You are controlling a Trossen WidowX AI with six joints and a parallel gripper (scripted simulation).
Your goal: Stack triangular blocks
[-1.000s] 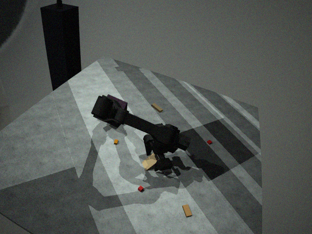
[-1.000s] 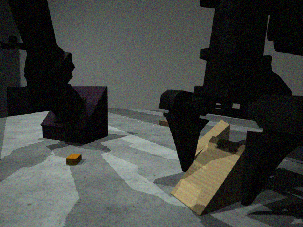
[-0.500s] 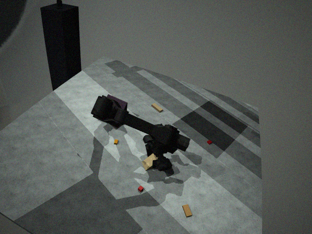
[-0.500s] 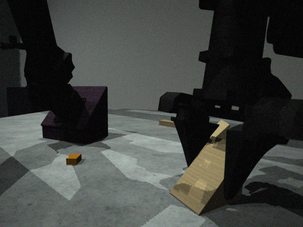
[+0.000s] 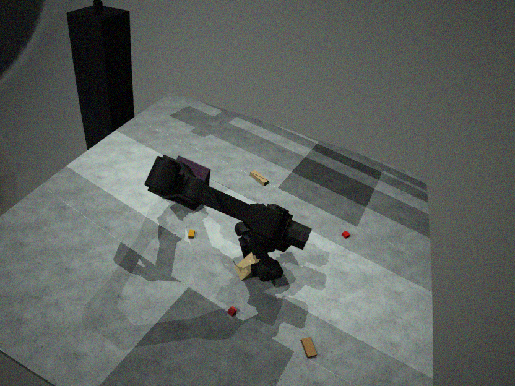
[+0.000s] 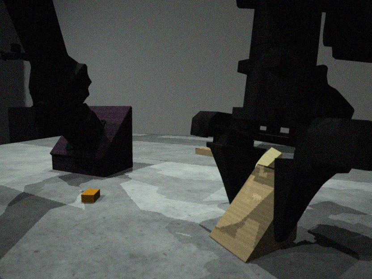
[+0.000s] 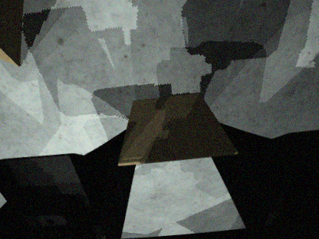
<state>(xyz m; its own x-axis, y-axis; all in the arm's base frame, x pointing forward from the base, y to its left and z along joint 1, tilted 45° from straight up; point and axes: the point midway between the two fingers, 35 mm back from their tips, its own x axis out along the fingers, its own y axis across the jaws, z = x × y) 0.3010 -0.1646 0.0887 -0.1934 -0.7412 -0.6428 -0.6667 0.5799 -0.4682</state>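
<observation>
A tan wooden triangular block rests on the table, its sloped face up. My gripper is shut on this block, with one finger at each end; the far fingertip is hidden behind it in the exterior view. The other triangular block stands just behind it, mostly hidden by the held block and the fingers. Whether the two blocks touch cannot be told.
A purple wedge stands near the arm's base. Around lie an orange block, a dark red cube, a bright red piece, a brown flat block and a tan bar.
</observation>
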